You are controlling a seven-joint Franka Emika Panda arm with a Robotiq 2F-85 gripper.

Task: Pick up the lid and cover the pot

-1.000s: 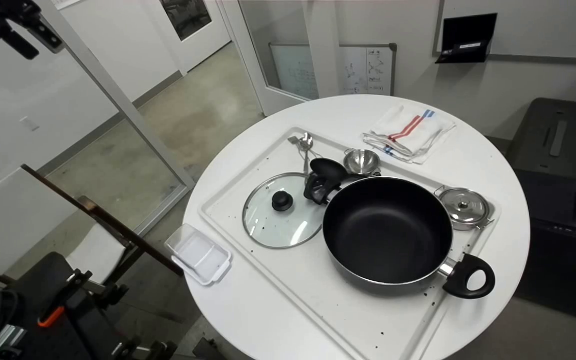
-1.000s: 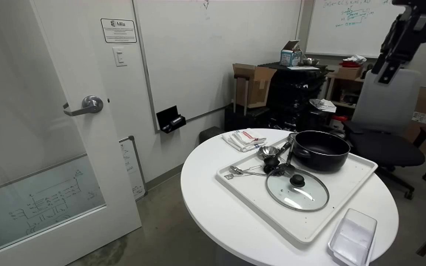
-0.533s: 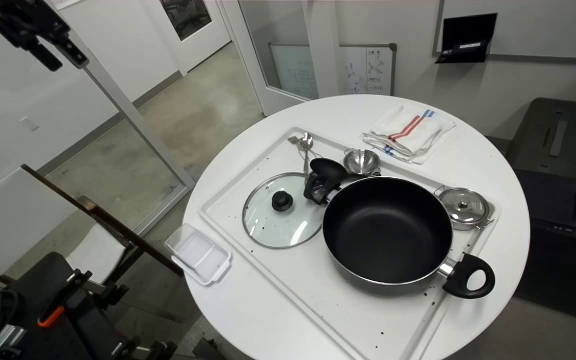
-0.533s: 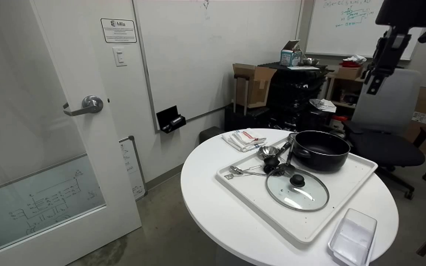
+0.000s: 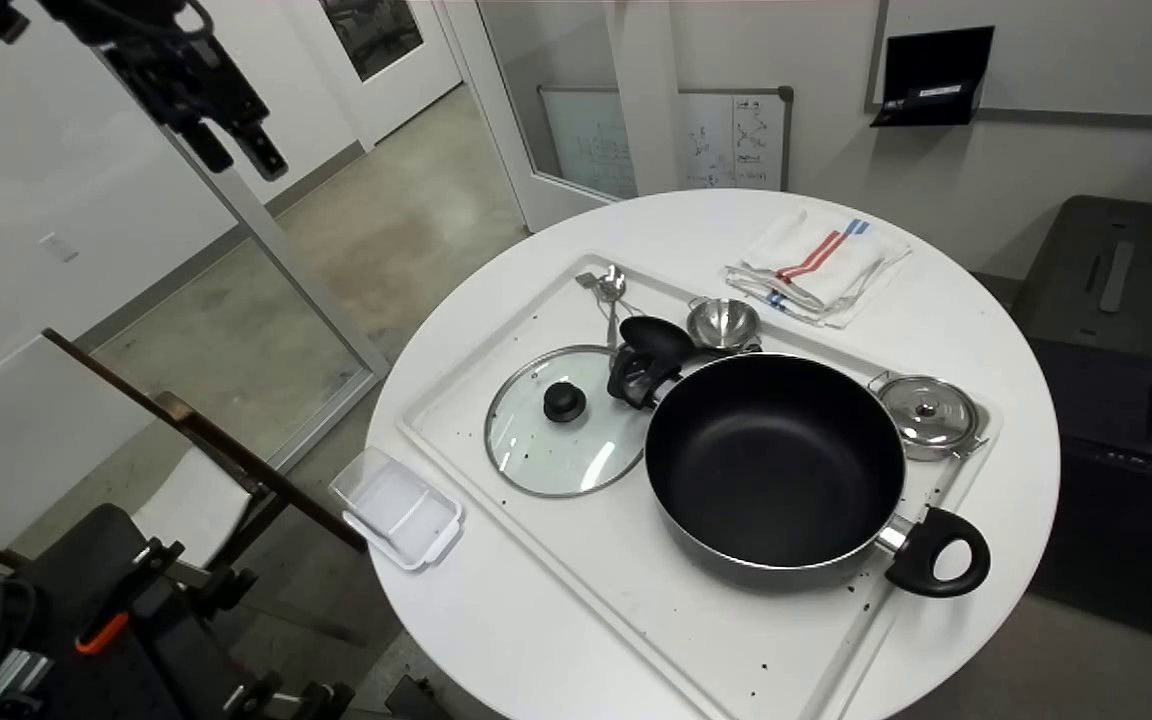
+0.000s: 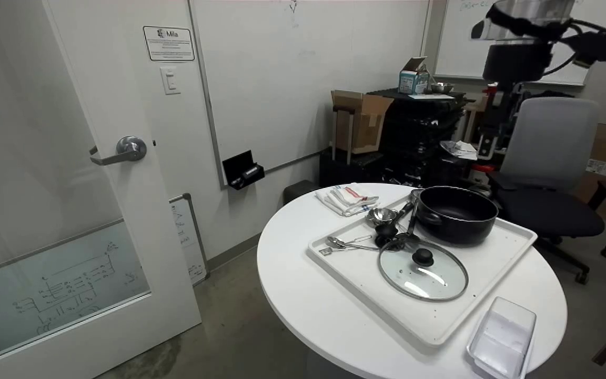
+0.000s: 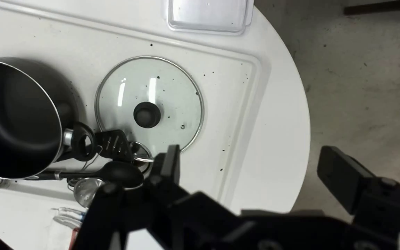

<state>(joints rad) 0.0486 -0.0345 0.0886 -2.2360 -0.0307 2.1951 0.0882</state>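
The round glass lid with a black knob lies knob up on the white tray in both exterior views (image 5: 576,455) (image 6: 423,276) and the wrist view (image 7: 175,93). The wide black pot stands uncovered beside it on the tray (image 5: 776,465) (image 6: 456,221); part of it shows at the left of the wrist view (image 7: 16,111). My gripper is open and empty, high in the air away from the table in both exterior views (image 5: 244,163) (image 6: 487,147). In the wrist view its fingers (image 7: 250,152) are wide apart, the left fingertip overlapping the lid's rim from above.
Black utensils (image 5: 658,345) lie against the pot and the lid's edge. A metal bowl (image 5: 724,325) and a small silvery lidded pot (image 5: 926,412) share the tray (image 5: 576,575). A folded towel (image 5: 821,262) and a clear plastic container (image 5: 404,510) are on the round table.
My gripper has moved right and down in an exterior view, and left and down in the other view, coming nearer the table. The lid, pot and other objects have not moved.
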